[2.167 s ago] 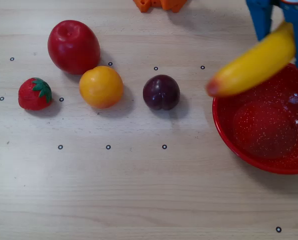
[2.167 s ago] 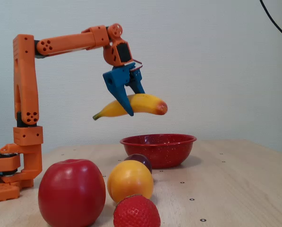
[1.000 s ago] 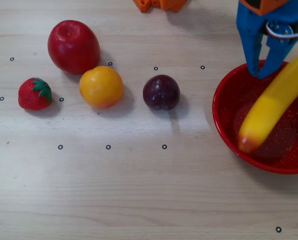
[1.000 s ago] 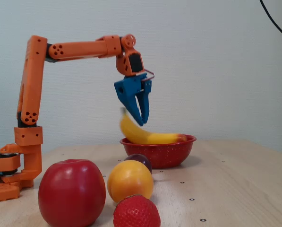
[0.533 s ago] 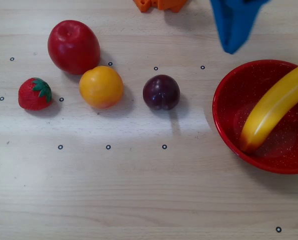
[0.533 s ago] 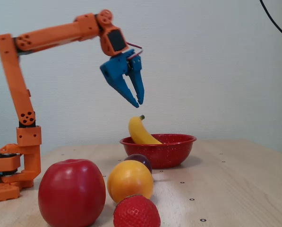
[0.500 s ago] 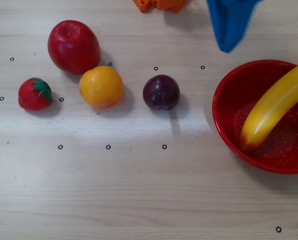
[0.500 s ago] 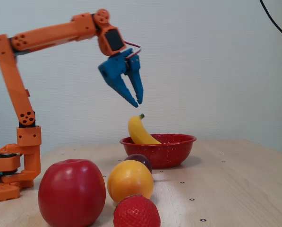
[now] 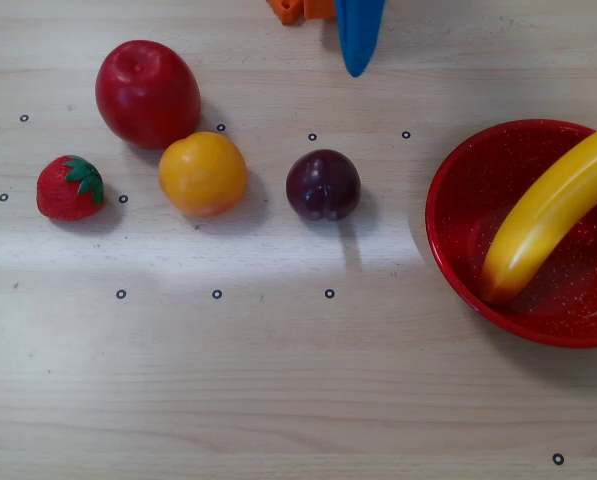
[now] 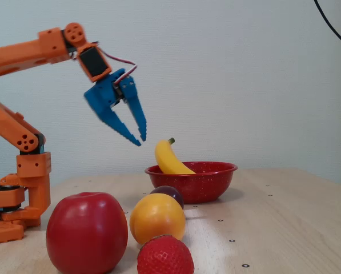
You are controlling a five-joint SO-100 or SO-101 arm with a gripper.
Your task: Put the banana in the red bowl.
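Observation:
The yellow banana (image 9: 548, 215) lies slanted inside the red bowl (image 9: 446, 262) at the right edge of the overhead view, its reddish end low near the bowl's front wall. In the fixed view the banana (image 10: 165, 158) leans on the red bowl (image 10: 207, 184) with its green stem sticking up over the left rim. My blue gripper (image 10: 141, 141) hangs in the air to the left of the bowl, apart from it. It is open by a narrow gap and holds nothing. Overhead, only the gripper's tip (image 9: 356, 55) shows at the top edge.
A red apple (image 9: 147, 93), an orange fruit (image 9: 202, 173), a strawberry (image 9: 70, 187) and a dark plum (image 9: 323, 184) sit in a row left of the bowl. The orange arm base (image 10: 19, 194) stands at the far left of the fixed view.
The gripper carried the banana over the bowl and let it go. It then rose and swung left, away from the bowl. The banana has stayed still in the bowl.

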